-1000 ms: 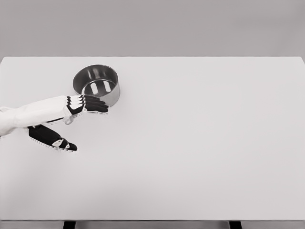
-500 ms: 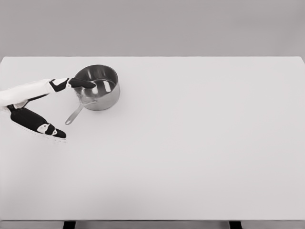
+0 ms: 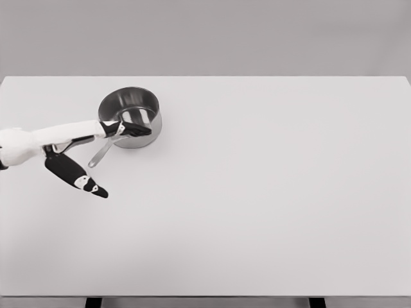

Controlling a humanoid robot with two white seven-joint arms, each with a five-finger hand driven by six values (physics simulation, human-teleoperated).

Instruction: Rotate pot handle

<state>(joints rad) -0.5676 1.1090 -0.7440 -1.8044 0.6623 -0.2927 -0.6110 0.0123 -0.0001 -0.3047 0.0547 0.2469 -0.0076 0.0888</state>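
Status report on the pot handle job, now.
Left hand extended flat over near rim of pot, gripping nothing. Handle points toward near-left, untouched. Right hand not in view. No obstructions.

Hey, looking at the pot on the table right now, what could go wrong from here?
1. The left hand reaches over the near rim of the shiny steel saucepan, not at its thin metal handle; a push there might slide the whole pan instead of turning it.
2. The handle lies between the fingers and the thumb, so lowering the arm could knock it.
3. The pan sits toward the far left of the white table and could get shoved further out.
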